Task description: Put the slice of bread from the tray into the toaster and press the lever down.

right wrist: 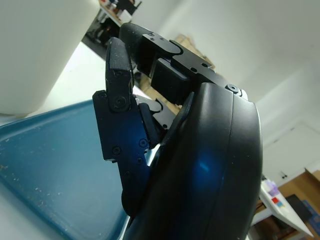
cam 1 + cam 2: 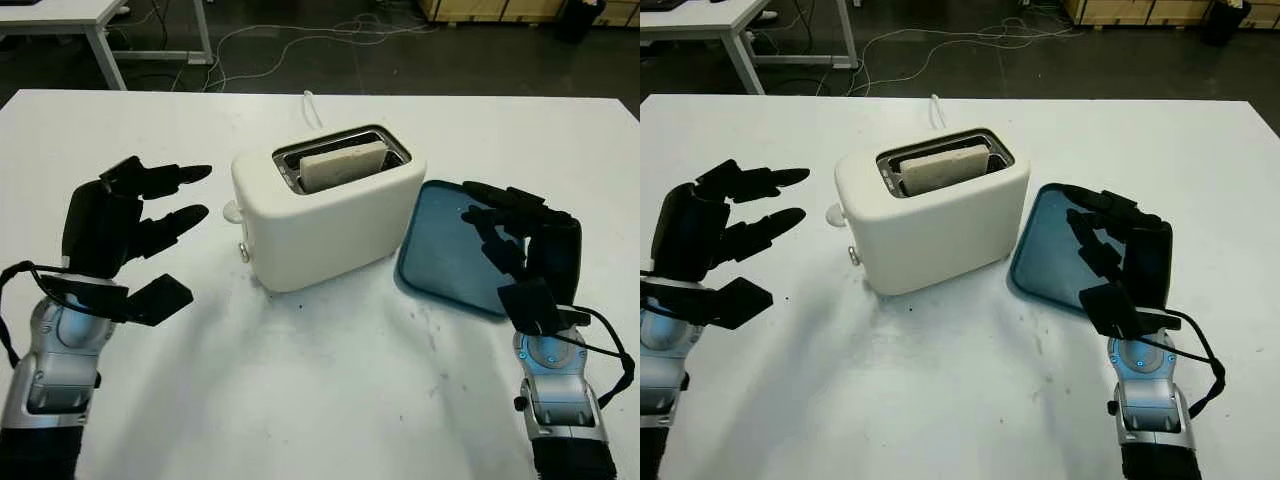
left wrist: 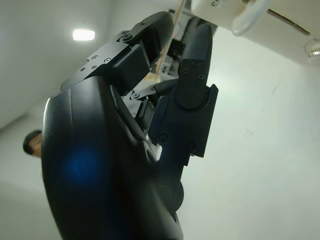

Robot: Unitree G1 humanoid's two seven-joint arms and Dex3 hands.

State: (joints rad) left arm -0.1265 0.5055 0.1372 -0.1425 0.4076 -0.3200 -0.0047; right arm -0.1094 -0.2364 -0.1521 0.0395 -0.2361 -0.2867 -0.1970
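**Bread in the slot, both hands held open beside the toaster**

Left hand (image 2: 135,235) sat at the left of the frame, open and holding nothing, its fingers (image 2: 170,178) pointing toward the toaster's (image 2: 325,215) lever end without touching it. Right hand (image 2: 520,250) was at the right of the frame, also open and empty, raised over the near right part of the blue tray (image 2: 435,245).

At the centre of the frame the slice of bread (image 2: 340,165) stood on edge inside the cream toaster's slot, its top edge level with the opening. A pale lever (image 2: 233,211) jutted from the toaster's left end, with a small knob (image 2: 244,253) just below it. The tray lay flat just beside the toaster's right side, bare of food. Everything rested on a white table (image 2: 330,380). A white cord (image 2: 310,105) ran back from behind the toaster toward the upper edge of the table.
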